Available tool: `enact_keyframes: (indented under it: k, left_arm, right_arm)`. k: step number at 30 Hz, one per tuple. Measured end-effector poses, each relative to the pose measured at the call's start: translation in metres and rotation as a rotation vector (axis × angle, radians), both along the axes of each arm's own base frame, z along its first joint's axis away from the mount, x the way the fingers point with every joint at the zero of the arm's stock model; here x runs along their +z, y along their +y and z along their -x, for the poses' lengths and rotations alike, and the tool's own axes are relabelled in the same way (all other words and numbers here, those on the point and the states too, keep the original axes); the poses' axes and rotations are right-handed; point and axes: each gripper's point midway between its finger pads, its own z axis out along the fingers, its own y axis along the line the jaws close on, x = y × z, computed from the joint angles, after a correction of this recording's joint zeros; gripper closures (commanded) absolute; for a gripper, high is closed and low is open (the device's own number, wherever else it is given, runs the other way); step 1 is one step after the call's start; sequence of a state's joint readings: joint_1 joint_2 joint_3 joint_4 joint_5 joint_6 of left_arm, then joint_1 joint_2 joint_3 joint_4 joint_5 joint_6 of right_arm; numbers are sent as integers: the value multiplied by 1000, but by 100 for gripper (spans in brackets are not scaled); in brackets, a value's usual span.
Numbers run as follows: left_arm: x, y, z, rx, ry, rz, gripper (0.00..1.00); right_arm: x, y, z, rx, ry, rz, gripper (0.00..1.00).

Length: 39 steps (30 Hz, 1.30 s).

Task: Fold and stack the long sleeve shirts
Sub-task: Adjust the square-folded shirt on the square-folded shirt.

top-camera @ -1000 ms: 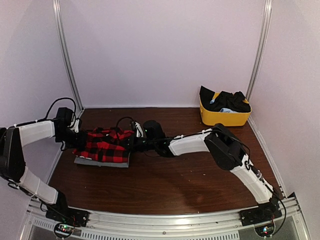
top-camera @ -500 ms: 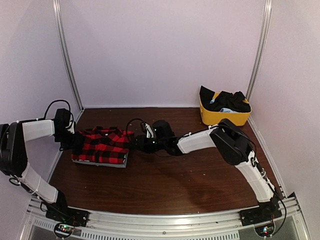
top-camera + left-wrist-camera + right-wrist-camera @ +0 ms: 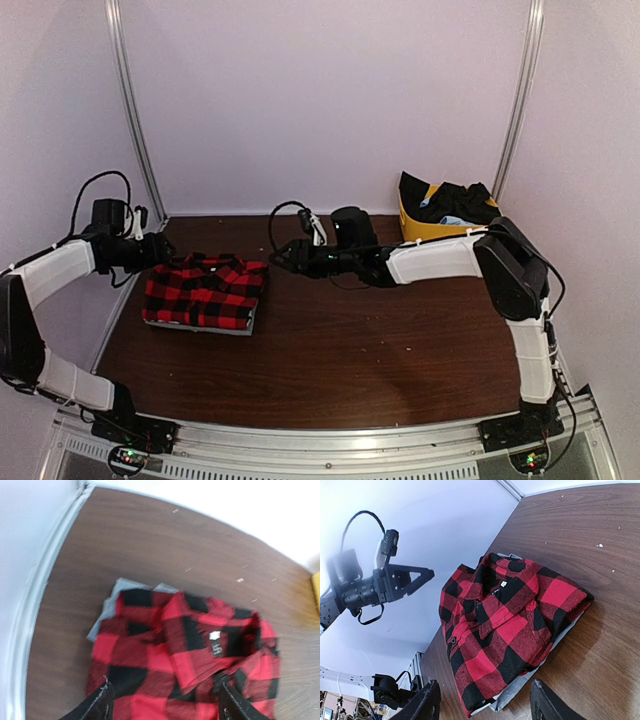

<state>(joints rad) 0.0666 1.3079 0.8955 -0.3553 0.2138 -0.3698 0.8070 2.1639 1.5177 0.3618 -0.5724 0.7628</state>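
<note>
The red-and-black flannel shirt (image 3: pixel 205 292) lies folded at the table's left, on top of the folded grey shirt (image 3: pixel 250 324), whose edge peeks out beneath. In the left wrist view the flannel (image 3: pixel 175 655) shows its white neck label (image 3: pixel 214 635), with a grey corner (image 3: pixel 107 611) behind it. My left gripper (image 3: pixel 165 249) hovers open just left of the stack, nothing between its fingers (image 3: pixel 162 682). To the stack's right my right gripper (image 3: pixel 278 258) is open and empty too (image 3: pixel 485 685), looking across the flannel (image 3: pixel 505 625) and its grey underlayer (image 3: pixel 540 680).
A yellow bin (image 3: pixel 445 238) holding dark clothes stands at the back right corner. White walls and metal posts (image 3: pixel 130 110) enclose the brown table (image 3: pixel 380 350). The left wall rail (image 3: pixel 35 605) runs close beside the stack.
Both grippers have opened and let go of the flannel. The left one drew back up and leftward, the right one pulled away to the right. The stack now lies flat.
</note>
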Motion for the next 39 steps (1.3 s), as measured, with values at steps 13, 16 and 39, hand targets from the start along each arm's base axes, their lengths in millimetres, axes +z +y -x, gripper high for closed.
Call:
enact_keyframes:
  k: [13,16,39]
  left_arm:
    - [-77,-29,-26,-32,73,241,28]
    - [-94,-29,-31,-8,61,260,28]
    - [22,-161,16,-238,-294,221,25]
  right_arm:
    - [-45,-20,24,32,77,114,37]
    - [-44,-27,33,42,79,122,37]
    - [-39,-121,65,-31,-7,315,33]
